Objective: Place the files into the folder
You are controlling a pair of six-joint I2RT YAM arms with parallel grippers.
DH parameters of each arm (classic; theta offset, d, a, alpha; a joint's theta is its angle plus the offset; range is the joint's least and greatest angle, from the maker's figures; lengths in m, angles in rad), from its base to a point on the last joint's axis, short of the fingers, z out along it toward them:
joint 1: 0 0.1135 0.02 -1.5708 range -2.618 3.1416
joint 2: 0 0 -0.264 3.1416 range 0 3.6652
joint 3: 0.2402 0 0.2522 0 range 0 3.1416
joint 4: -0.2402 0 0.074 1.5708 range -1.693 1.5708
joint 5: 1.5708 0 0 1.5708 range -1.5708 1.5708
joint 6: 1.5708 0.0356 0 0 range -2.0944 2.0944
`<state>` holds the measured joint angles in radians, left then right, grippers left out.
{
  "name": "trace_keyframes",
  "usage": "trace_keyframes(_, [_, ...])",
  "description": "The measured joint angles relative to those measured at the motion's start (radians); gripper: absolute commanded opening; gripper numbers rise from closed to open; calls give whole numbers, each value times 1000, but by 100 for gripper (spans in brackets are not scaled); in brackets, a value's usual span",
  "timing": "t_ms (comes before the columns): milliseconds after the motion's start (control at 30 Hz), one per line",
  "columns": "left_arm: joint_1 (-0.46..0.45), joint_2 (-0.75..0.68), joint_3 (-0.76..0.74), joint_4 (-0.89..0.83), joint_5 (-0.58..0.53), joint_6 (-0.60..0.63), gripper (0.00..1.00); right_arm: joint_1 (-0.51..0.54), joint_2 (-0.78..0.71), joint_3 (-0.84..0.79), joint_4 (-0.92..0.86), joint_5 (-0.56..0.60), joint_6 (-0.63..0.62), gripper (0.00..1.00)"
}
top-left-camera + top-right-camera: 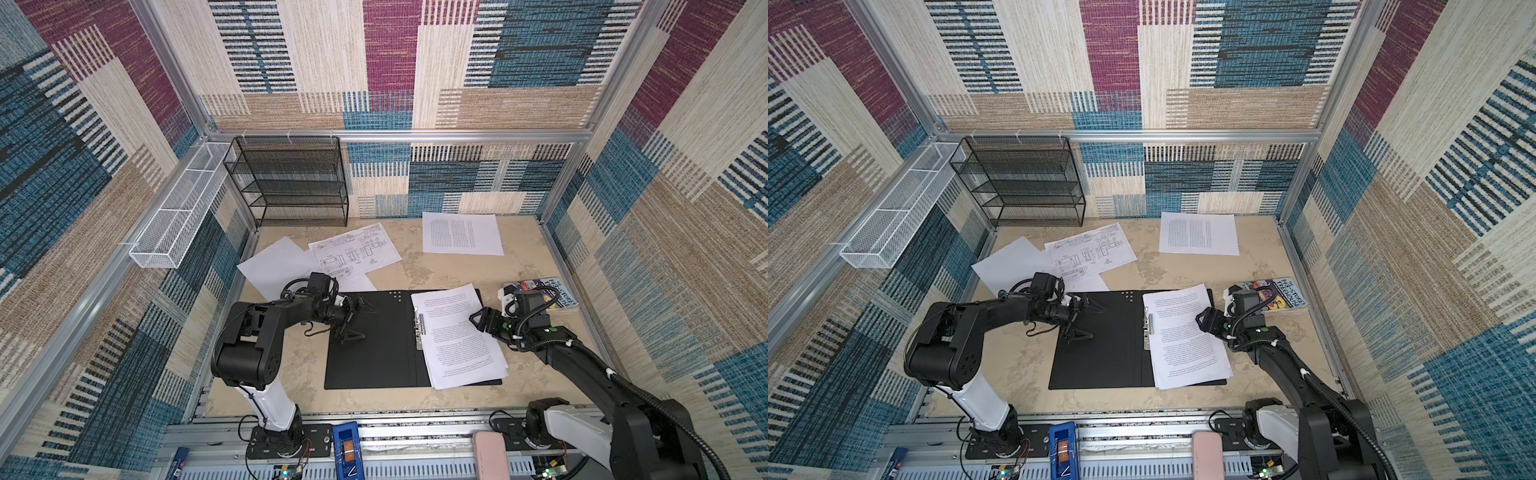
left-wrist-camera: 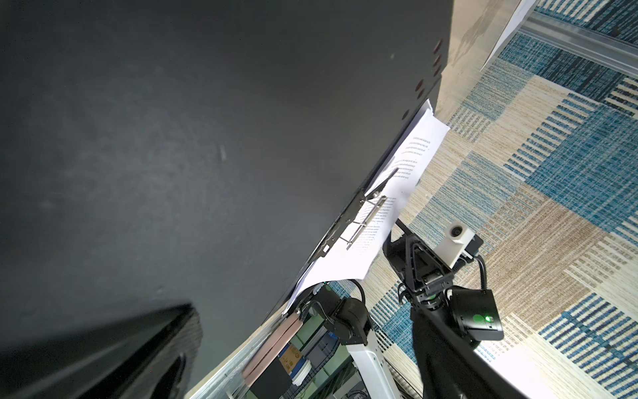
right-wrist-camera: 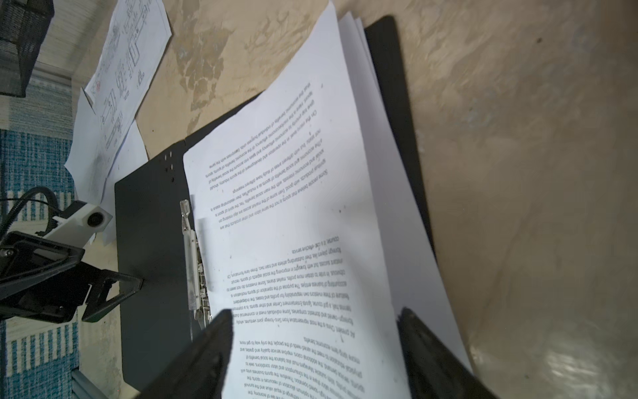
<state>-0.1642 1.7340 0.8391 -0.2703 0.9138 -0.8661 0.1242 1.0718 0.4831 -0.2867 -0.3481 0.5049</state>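
Note:
The folder (image 1: 365,345) (image 1: 1096,353) lies open and flat on the table, black inside up, with its metal clip (image 1: 419,328) (image 3: 193,262) along the spine. A stack of printed files (image 1: 457,336) (image 3: 293,207) rests on its right half, slightly skewed. My right gripper (image 1: 478,320) (image 3: 314,312) is open just above the stack's right edge, nothing between its fingers. My left gripper (image 1: 368,322) (image 1: 1096,322) is open over the folder's bare left half (image 2: 207,138). Loose files lie farther back: a drawing sheet (image 1: 355,253), a blank sheet (image 1: 274,266) and a printed sheet (image 1: 461,232).
A colourful paperback book (image 1: 544,293) lies at the right wall beside my right wrist. A black mesh shelf (image 1: 291,183) stands at the back left, and a white mesh basket (image 1: 183,208) hangs on the left wall.

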Motion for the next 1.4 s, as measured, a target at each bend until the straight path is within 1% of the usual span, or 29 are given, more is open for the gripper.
trace_keyframes(133, [-11, -45, 18, -55, -91, 29, 97, -3, -36, 0, -6, 50, 36, 100])
trace_keyframes(167, [-21, -60, 31, -77, -128, 42, 97, -8, -43, -4, -2, 56, 43, 100])
trace_keyframes(233, [-48, -95, 63, -124, -168, 78, 97, -22, -43, -15, 2, 69, 56, 100])
trace_keyframes(300, [-83, -124, 89, -153, -189, 110, 97, -35, -31, -28, 1, 71, 68, 100])
trace_keyframes(433, [-185, -167, 129, -227, -237, 177, 98, -39, -8, -52, 4, 64, 81, 100])
trace_keyframes(533, [-290, -169, 135, -266, -261, 217, 98, -39, -19, -80, 6, 52, 95, 100])
trace_keyframes(667, [-422, -149, 140, -294, -280, 257, 98, -39, -37, -122, 40, 22, 108, 99])
trace_keyframes(833, [-526, -105, 146, -284, -282, 269, 99, -34, -71, -169, 98, -5, 131, 97])
trace_keyframes(1000, [-583, -39, 132, -230, -282, 262, 99, -21, -84, -178, 105, -23, 154, 96])
trace_keyframes(1067, [-594, -24, 123, -205, -261, 251, 99, -18, -92, -179, 97, -27, 167, 96])
trace_keyframes(1300, [-610, 6, 97, -92, -195, 201, 99, -11, -122, -186, 64, -45, 206, 94])
trace_keyframes(1400, [-611, 12, 92, -76, -192, 176, 99, -5, -132, -186, 52, -42, 225, 94])
